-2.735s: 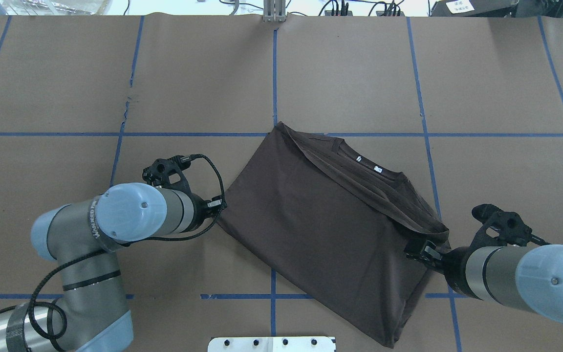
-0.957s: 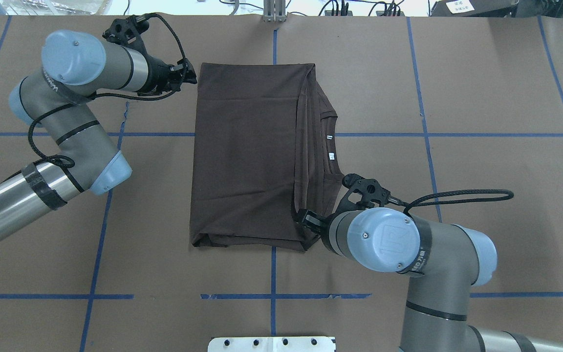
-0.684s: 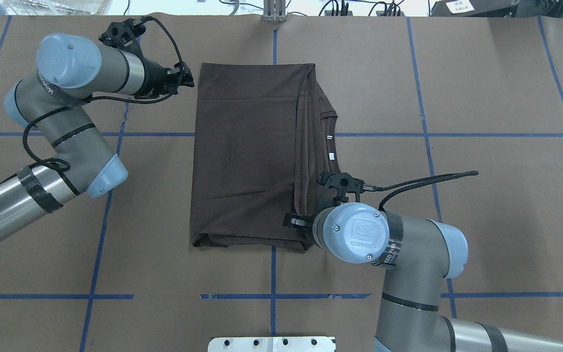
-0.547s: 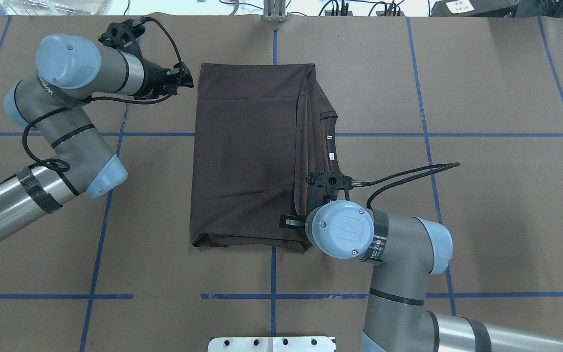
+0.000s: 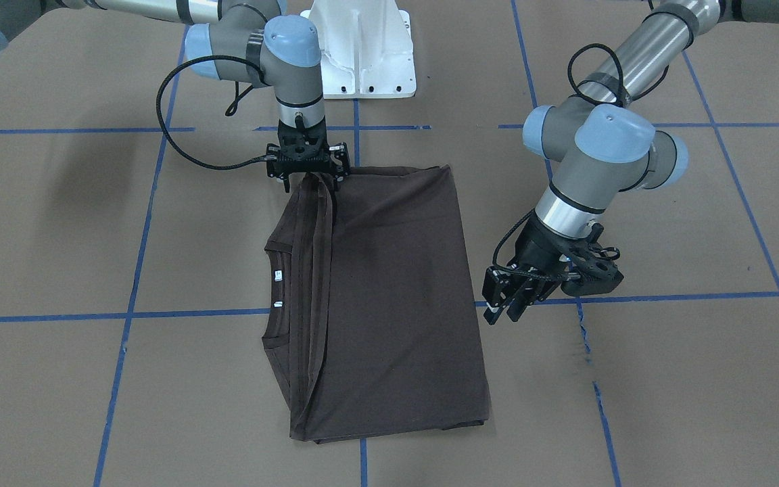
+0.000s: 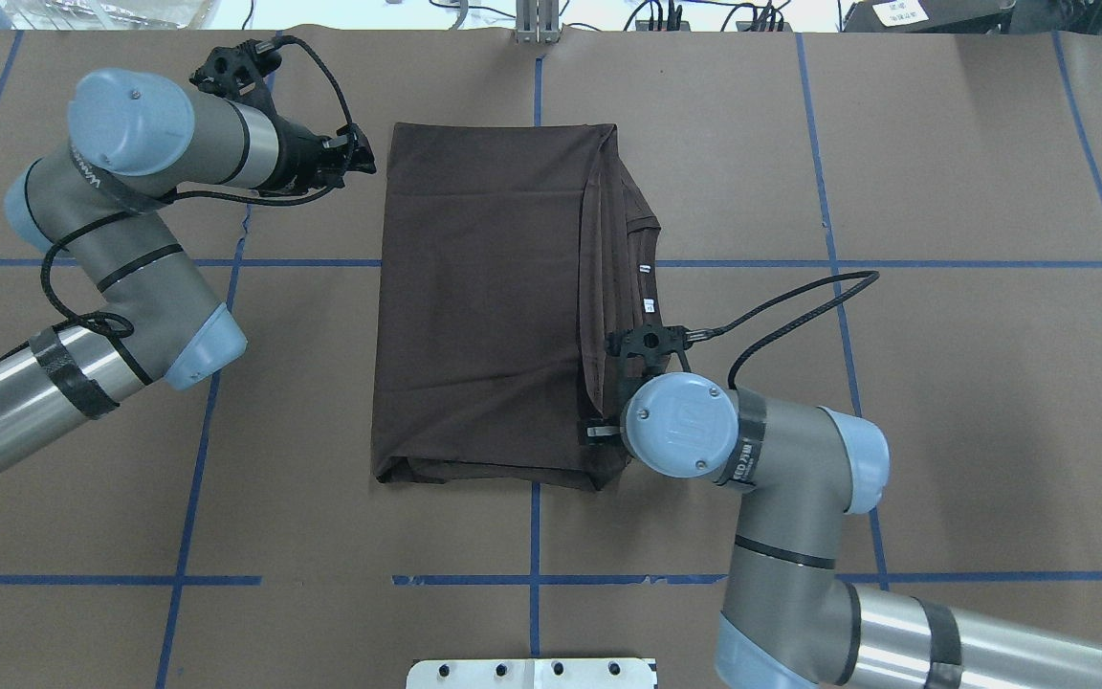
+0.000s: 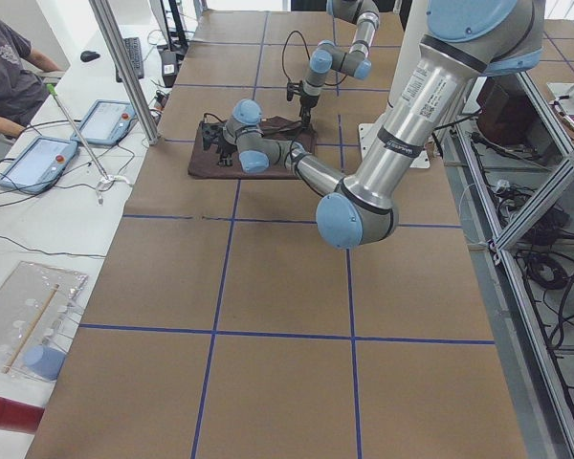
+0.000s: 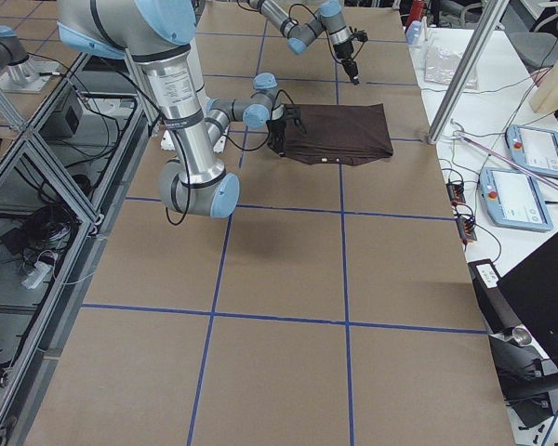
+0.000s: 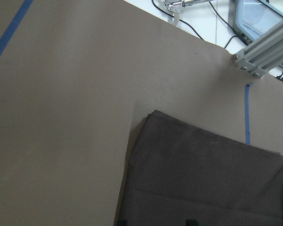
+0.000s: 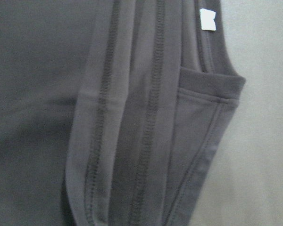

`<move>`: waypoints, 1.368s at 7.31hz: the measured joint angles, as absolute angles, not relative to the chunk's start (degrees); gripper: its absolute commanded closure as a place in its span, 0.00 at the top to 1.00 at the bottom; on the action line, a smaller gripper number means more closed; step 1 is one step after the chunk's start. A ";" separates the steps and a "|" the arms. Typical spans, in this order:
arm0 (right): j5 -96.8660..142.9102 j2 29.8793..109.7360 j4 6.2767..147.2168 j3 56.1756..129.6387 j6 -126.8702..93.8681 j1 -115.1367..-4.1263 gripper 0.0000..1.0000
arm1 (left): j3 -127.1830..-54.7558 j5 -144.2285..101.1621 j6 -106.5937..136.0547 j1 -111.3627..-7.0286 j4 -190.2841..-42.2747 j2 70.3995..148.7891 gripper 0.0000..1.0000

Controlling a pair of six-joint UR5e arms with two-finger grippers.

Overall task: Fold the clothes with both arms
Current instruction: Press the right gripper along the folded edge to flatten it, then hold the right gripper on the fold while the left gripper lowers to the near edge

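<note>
exterior front-facing shows the t-shirt (image 5: 396, 291) folded into a long rectangle, flat on the table (image 5: 667, 379), with its collar (image 5: 270, 291) along one side. the right gripper (image 5: 310, 177) stands over the corner nearest the robot; whether it pinches cloth cannot be told. the left gripper (image 5: 508, 306) hangs just beside the opposite edge. left wrist-mounted shows its fingertips (image 9: 191, 223) apart, holding nothing.

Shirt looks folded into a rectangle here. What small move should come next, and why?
Probably use the right tool to straighten the bunched edge of the T-shirt: the left tool hangs open beside the cloth, touching nothing, while the right tool points straight down at the stacked hems by the near corner.
</note>
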State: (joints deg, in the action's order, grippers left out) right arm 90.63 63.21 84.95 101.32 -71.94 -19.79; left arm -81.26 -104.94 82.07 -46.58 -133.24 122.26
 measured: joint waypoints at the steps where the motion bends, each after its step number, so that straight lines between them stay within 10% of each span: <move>1: 90.96 68.45 84.80 105.53 -70.49 -20.22 1.00 | -81.28 -104.94 82.08 -46.58 -133.24 122.26 0.52; 4: 91.03 70.60 84.96 110.64 -75.05 -18.88 0.95 | -81.37 -105.02 82.05 -46.58 -133.24 122.02 0.52; 6: 90.39 65.67 84.67 108.61 -91.31 -18.23 0.68 | -81.39 -105.03 82.08 -46.56 -133.24 121.99 0.52; 10: 88.27 61.07 82.47 103.22 -112.04 -16.59 0.66 | -81.38 -104.95 82.71 -46.43 -133.26 121.99 0.52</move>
